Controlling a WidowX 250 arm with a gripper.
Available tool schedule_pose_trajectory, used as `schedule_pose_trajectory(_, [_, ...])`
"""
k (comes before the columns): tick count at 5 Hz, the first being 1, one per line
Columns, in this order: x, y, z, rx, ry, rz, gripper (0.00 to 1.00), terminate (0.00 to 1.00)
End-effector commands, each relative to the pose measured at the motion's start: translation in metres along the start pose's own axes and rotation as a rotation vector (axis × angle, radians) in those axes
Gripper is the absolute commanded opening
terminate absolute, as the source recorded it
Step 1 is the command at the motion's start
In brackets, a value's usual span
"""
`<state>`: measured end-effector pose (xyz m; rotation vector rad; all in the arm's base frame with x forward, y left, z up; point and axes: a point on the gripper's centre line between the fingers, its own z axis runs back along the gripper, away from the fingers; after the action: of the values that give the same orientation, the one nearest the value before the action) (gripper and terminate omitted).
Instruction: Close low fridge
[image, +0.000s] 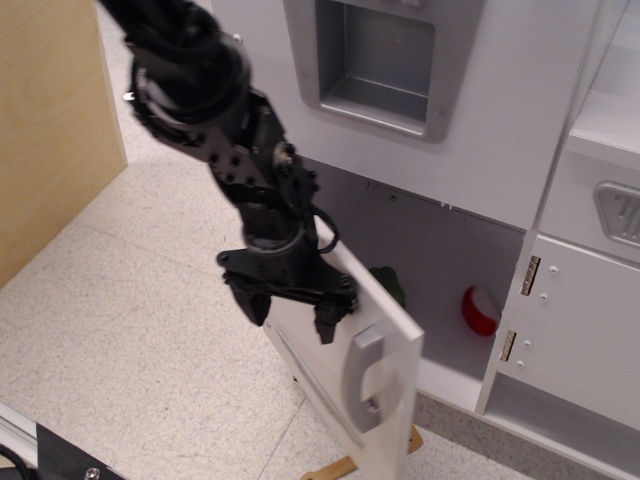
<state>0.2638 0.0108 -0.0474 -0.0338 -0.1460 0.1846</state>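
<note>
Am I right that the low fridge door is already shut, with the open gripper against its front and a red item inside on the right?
Not quite: the observation.image view shows the low fridge door still partly open. The rest holds: the open gripper is against its front, and the red item sits inside on the right.
</note>
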Motion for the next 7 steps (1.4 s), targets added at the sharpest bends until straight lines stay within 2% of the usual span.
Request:
schedule_pose_trajectory(1, [0.03,-0.027,-0.005,0.001,-0.031,0.046,1.0,0.0])
schedule_pose_trajectory(3, [0.059,-0.046,-0.015,-0.006,-0.061,0.11,1.0,0.0])
schedule_pose_trajectory(5, [0.077,-0.052,-0.02,-0.005,-0.075,0.142,1.0,0.0])
schedule_pose_trajectory(7, [0.07,-0.047,0.005,-0.008,-0.103,0.124,1.0,0.0])
